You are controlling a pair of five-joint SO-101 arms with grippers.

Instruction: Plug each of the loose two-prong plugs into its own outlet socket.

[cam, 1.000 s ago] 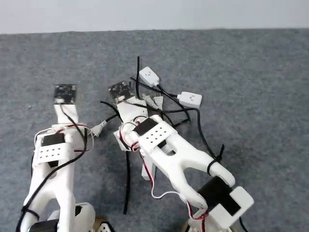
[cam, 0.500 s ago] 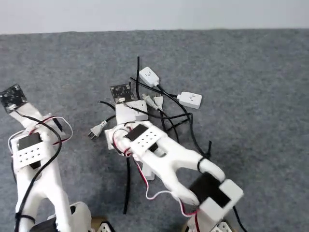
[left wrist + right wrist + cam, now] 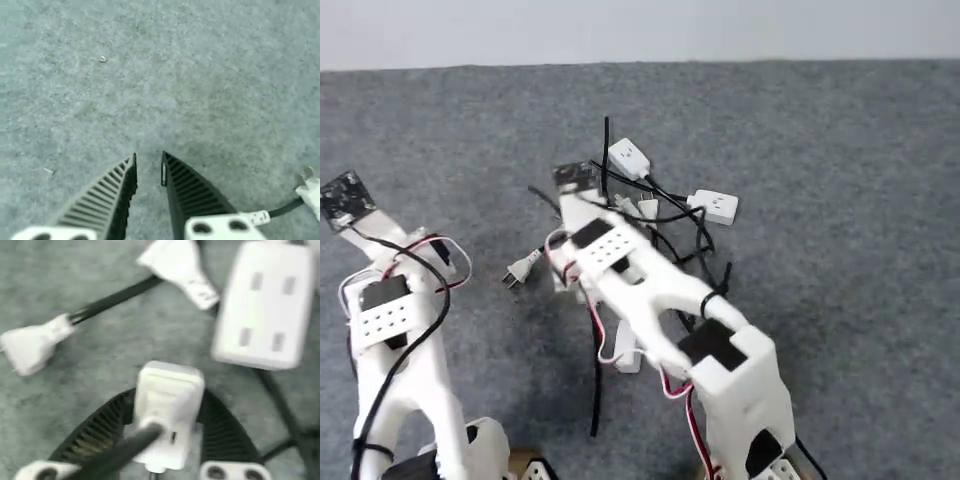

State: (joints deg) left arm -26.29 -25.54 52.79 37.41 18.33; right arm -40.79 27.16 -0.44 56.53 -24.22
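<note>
My right gripper (image 3: 167,440) is shut on a white outlet block (image 3: 167,405) with a black cord, just above the carpet. Beyond it lie a second white outlet socket (image 3: 265,305) and two loose white plugs (image 3: 35,345) (image 3: 180,267). In the high view the right gripper (image 3: 582,208) sits in the cable tangle, near two sockets (image 3: 628,157) (image 3: 715,205). Another loose plug (image 3: 523,269) lies between the arms. My left gripper (image 3: 148,161) hovers over bare carpet at the far left, its fingers a narrow gap apart with nothing between them. A white plug (image 3: 311,191) shows beside it.
Black cords (image 3: 690,240) loop around the sockets and under the right arm. Grey carpet (image 3: 840,150) covers the table, with free room to the right and far left. A pale wall runs along the back edge.
The left arm swung away to the left from the loose plug, then held still. The right arm lowered a little in the tangle, closing its gripper on the outlet block.
</note>
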